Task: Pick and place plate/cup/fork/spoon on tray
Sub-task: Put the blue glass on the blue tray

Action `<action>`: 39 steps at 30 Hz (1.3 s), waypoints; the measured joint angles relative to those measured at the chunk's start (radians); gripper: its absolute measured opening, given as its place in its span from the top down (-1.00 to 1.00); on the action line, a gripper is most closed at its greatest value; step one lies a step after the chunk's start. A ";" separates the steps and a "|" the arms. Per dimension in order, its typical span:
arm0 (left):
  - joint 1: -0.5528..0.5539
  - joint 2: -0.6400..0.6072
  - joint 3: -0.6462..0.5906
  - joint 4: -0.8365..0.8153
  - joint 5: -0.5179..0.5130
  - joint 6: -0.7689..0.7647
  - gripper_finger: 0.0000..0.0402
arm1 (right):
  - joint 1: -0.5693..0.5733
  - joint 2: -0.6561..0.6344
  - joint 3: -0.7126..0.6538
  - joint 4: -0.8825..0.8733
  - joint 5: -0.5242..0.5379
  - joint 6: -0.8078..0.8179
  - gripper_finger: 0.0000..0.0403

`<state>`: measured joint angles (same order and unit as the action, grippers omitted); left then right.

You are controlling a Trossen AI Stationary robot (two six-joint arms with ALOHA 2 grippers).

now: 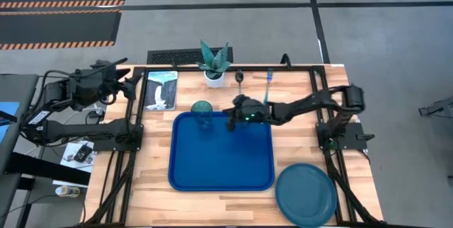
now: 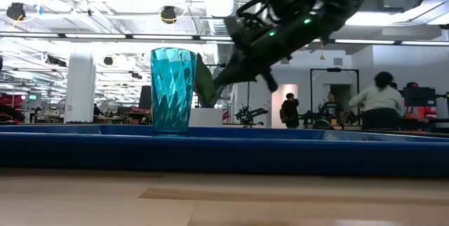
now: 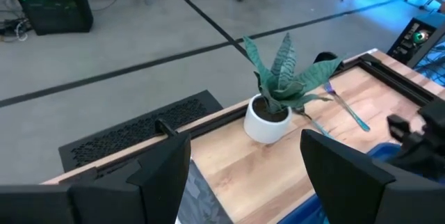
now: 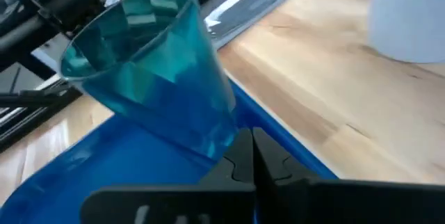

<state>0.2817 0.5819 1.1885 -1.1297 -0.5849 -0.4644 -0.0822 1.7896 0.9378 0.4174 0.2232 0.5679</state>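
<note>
The teal cup (image 1: 202, 111) stands upright on its base in the far left corner of the blue tray (image 1: 221, 164). It also shows in the low view (image 2: 172, 89) and the right wrist view (image 4: 153, 71). My right gripper (image 1: 230, 122) hovers over the tray's far edge just right of the cup, fingers shut (image 4: 254, 156) and empty. The teal plate (image 1: 306, 194) lies flat on the table at the near right. The spoon (image 1: 240, 79) and the fork (image 1: 268, 85) lie on the table beyond the tray. My left gripper (image 3: 243, 161) is open at the far left.
A white pot with a green plant (image 1: 214, 65) stands at the far edge, just behind the cup. A booklet (image 1: 161, 90) lies at the far left. Black frame rails run along both sides of the table. People stand in the room beyond (image 2: 375, 100).
</note>
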 joint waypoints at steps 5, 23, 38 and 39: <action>0.000 0.000 0.000 0.000 -0.004 -0.010 -0.30 | -0.003 0.096 0.054 -0.004 -0.043 0.012 0.98; 0.000 0.000 0.000 0.006 -0.007 -0.022 -0.30 | -0.005 0.261 0.241 0.000 -0.174 -0.003 0.98; 0.000 0.000 0.000 0.006 -0.022 -0.029 -0.30 | -0.039 0.261 0.241 0.037 -0.214 -0.019 0.97; 0.000 0.000 0.000 0.006 -0.026 -0.029 -0.30 | -0.039 0.261 0.244 0.037 -0.217 -0.019 0.97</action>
<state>0.2817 0.5823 1.1881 -1.1233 -0.6112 -0.4938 -0.1209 2.0502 1.1817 0.4540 0.0062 0.5489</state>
